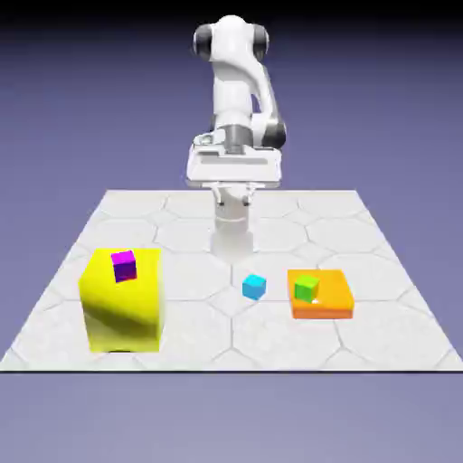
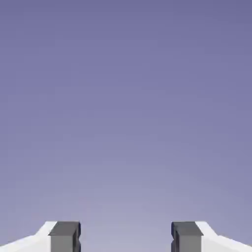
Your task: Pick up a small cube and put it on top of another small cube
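My gripper (image 1: 233,174) hangs high above the far part of the table, well apart from every cube. In the hand view the gripper (image 2: 125,237) is open: two grey fingertips (image 2: 65,237) stand wide apart with only the blue-violet backdrop between them. The small cube of the task shows in neither view. A sky-blue cube (image 1: 254,287) lies on the table near the middle. A green cube (image 1: 307,288) sits on an orange slab (image 1: 333,297). A magenta cube (image 1: 124,266) sits on a tall yellow block (image 1: 122,312).
The yellow block stands at the exterior view's left, the flat orange slab at its right. The arm's white base column (image 1: 231,231) rises at the table's far middle. The table's front edge (image 1: 231,369) runs below the blocks.
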Available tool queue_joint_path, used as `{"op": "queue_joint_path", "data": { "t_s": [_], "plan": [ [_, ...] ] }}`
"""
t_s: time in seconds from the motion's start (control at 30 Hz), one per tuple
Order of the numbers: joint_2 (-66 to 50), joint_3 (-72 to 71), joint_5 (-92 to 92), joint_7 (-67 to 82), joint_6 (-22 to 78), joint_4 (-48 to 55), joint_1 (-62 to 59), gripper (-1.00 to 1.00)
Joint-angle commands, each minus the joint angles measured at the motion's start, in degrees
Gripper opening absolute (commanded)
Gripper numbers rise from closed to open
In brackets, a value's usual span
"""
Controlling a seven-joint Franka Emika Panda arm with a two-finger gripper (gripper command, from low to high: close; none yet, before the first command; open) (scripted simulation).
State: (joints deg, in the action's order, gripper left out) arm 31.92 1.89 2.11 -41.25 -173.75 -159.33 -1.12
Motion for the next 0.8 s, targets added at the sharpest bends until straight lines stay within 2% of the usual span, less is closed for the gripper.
{"op": "queue_joint_path", "data": {
  "t_s": [0.0, 0.5, 0.77],
  "plan": [
    [-1.63, 2.08, 2.16, -1.14, 0.97, 0.80, -0.63, 0.00],
    [-26.26, 33.15, 34.48, -18.68, 15.56, 12.54, -9.73, 0.00],
    [-41.80, 47.91, 49.08, -38.61, 25.70, 13.25, -7.66, 0.00]
  ]
}}
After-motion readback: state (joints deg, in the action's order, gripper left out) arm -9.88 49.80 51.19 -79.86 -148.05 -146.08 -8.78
